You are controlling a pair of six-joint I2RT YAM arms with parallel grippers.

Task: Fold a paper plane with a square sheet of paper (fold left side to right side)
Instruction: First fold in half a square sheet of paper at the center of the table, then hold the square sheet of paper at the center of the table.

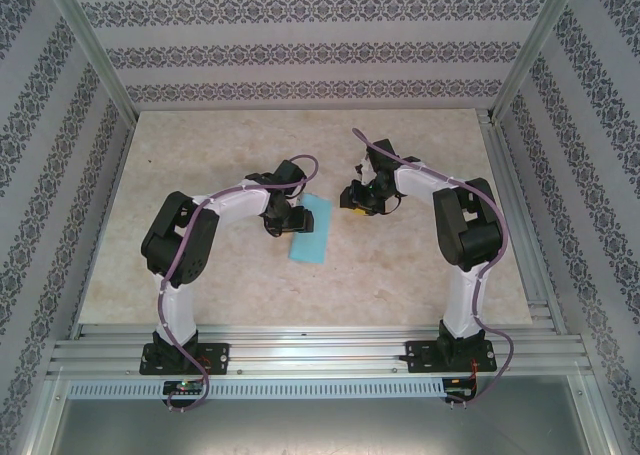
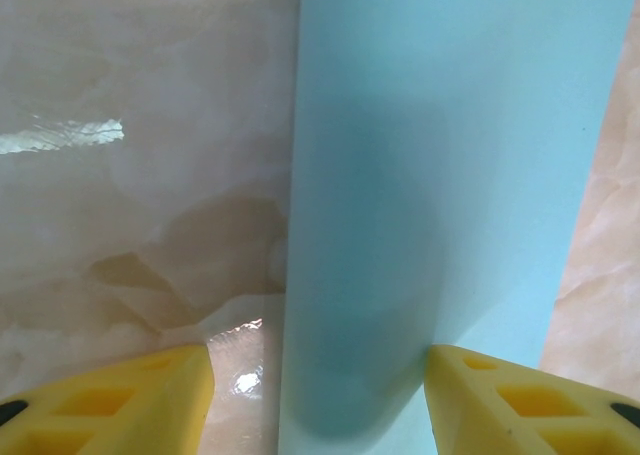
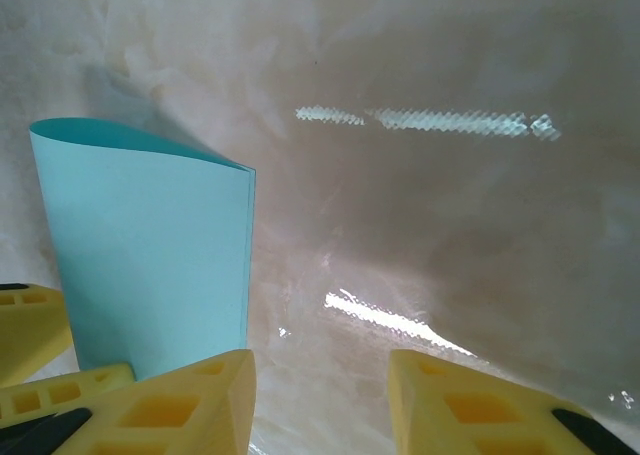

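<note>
Item: square sheet of paper, light-blue, folded over loosely, lay on marbled table; right gripper, yellow-fingered, jaws apart, stood just beside it.

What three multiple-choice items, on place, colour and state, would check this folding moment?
1. Where is the paper? A at the far left corner; B near the middle of the table, beside the left gripper; C at the near right corner.
2. Its colour? A light blue; B red; C white.
3. Its state? A flat, unfolded; B crumpled; C folded over loosely.
Key: B, top view places it there; A, cyan in every view; C, right wrist view shows two layers meeting in a rounded bend.
</note>
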